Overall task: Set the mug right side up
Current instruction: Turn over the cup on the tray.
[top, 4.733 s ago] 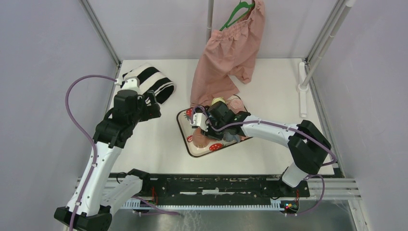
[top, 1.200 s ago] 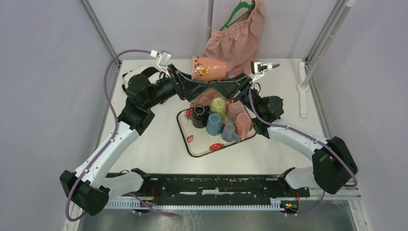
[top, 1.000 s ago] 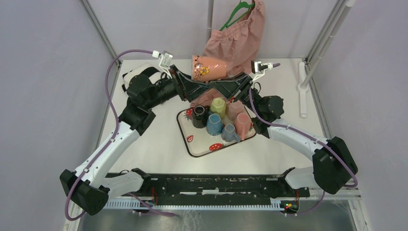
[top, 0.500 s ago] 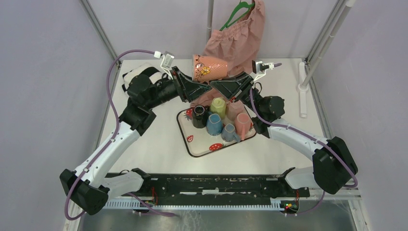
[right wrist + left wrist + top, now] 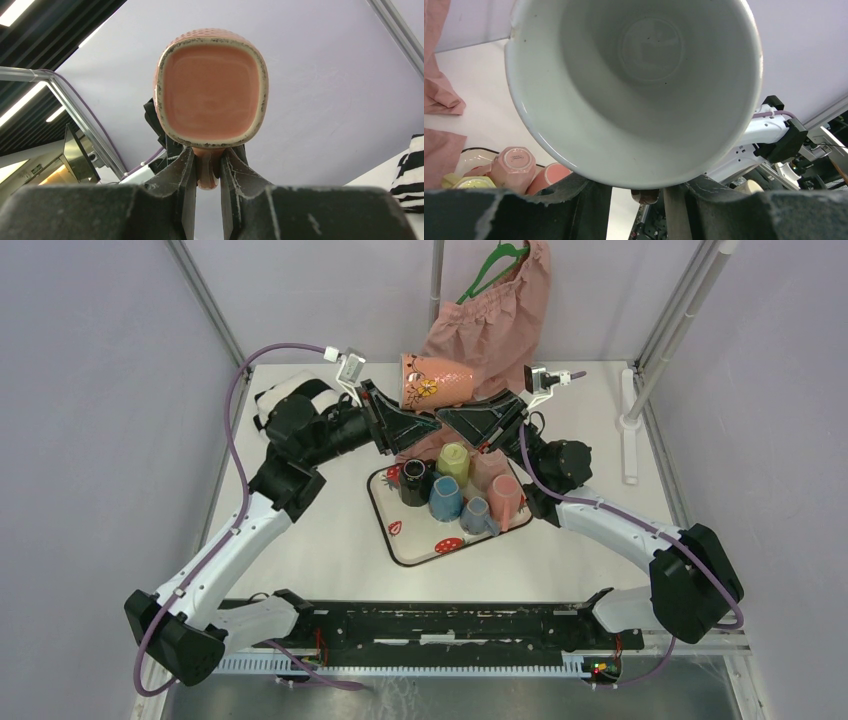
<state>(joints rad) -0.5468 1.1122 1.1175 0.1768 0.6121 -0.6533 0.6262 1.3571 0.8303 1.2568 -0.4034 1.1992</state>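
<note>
The pink mug [image 5: 432, 380] with a yellow flower hangs in the air over the back of the table, lying on its side. Its white inside [image 5: 634, 75] faces my left wrist camera and its square base [image 5: 212, 87] faces my right one. The handle [image 5: 206, 172] points down. My right gripper [image 5: 458, 420] [image 5: 206, 165] is shut on that handle. My left gripper [image 5: 412, 428] [image 5: 639, 192] reaches in from the mouth side, its jaws standing either side of the handle [image 5: 645, 195] with a gap still showing. Its fingertips are hidden under the rim.
Below the mug a mushroom-patterned tray [image 5: 372, 495] holds a black cup [image 5: 413, 480], a yellow one [image 5: 452, 460], two blue ones [image 5: 445, 498] and two pink ones [image 5: 505, 500]. A pink garment [image 5: 480, 340] hangs behind on a hanger. A striped cloth [image 5: 300, 395] lies back left.
My right arm lifted the mug off the tray and the left arm came up to meet it. Over the last second the left gripper edged right and its jaws narrowed.
</note>
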